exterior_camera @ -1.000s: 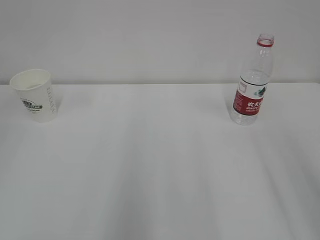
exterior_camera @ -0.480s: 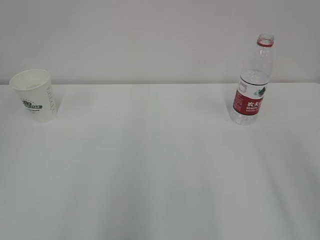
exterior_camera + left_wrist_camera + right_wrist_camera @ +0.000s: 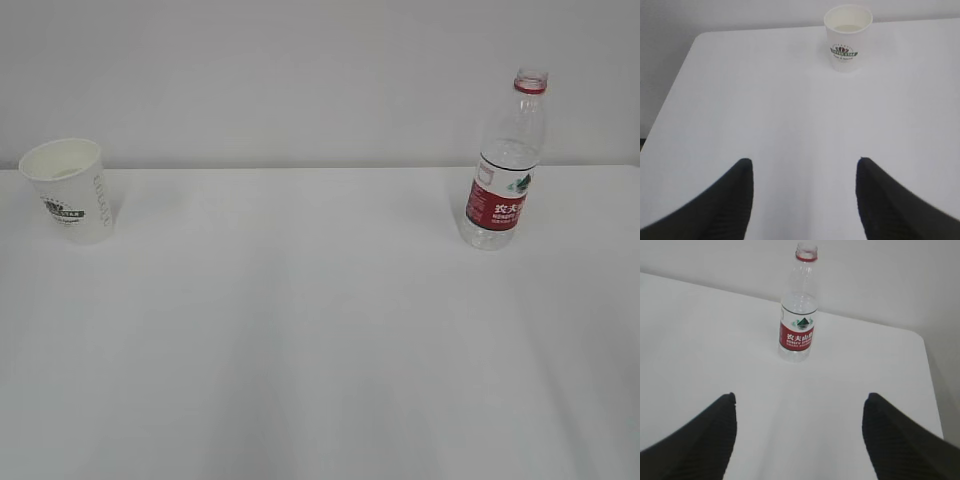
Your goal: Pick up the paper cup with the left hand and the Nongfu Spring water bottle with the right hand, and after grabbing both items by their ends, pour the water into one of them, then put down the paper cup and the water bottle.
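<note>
Table [image 3: 320,330], white and wide, fills most of the exterior frame. Bottle [image 3: 505,165] stands upright at upper right, uncapped, red label facing out. Paper cup [image 3: 68,190] stands upright at far left, well apart from it. Left gripper [image 3: 805,167] and right gripper [image 3: 799,402] both gape wide at the bottom of their wrist frames, holding nothing.

Left tool [image 3: 802,172] black ribbed tapered fingers, right tool [image 3: 799,407] alike

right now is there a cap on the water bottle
No, the Nongfu Spring water bottle stands with its mouth open above the red neck ring, with no cap on it.
</note>
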{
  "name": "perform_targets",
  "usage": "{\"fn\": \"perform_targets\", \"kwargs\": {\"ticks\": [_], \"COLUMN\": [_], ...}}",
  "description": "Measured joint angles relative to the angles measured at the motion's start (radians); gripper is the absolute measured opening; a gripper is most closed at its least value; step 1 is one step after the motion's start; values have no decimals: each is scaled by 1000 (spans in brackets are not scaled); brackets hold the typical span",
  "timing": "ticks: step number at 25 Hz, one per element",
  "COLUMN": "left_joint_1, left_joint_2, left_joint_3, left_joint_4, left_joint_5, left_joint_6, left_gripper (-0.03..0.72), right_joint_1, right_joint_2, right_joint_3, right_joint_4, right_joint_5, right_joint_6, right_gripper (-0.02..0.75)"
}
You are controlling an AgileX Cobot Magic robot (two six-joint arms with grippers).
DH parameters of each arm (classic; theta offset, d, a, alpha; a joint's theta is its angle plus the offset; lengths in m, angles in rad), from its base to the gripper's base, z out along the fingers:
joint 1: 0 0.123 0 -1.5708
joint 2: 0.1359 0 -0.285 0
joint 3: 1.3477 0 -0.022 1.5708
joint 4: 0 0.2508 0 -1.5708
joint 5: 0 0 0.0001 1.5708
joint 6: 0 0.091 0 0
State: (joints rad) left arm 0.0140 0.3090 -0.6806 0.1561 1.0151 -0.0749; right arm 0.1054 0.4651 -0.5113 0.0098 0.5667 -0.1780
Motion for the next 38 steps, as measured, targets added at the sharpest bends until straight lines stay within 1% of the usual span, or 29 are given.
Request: {"fn": "perform_targets", "kwargs": {"ticks": [3, 6, 13, 20, 28, 38], "left_joint_1": [0, 0, 0, 0, 0, 0], "left_joint_2": [0, 0, 0, -10, -134, -285], "left_joint_3": [0, 3, 96, 110, 131, 131], "left_joint_4": [-9, -42, -121, -130, -193, -206], "left_joint_5": [47, 79, 94, 118, 136, 143], "left_joint_6": [0, 0, 0, 17, 85, 101], "left_gripper": [468, 465, 465, 461, 444, 443], "right_joint_1": [0, 0, 0, 0, 0, 0], "right_joint_2": [0, -2, -47, -124, -199, -348], "right_joint_3": [0, 0, 0, 0, -1, 4], "right_joint_4": [0, 0, 0, 0, 0, 0], "right_joint_5": [53, 89, 200, 346, 459, 557], "right_joint_6": [0, 6, 33, 42, 50, 50], "right_gripper": [590, 590, 590, 589, 589, 589]}}
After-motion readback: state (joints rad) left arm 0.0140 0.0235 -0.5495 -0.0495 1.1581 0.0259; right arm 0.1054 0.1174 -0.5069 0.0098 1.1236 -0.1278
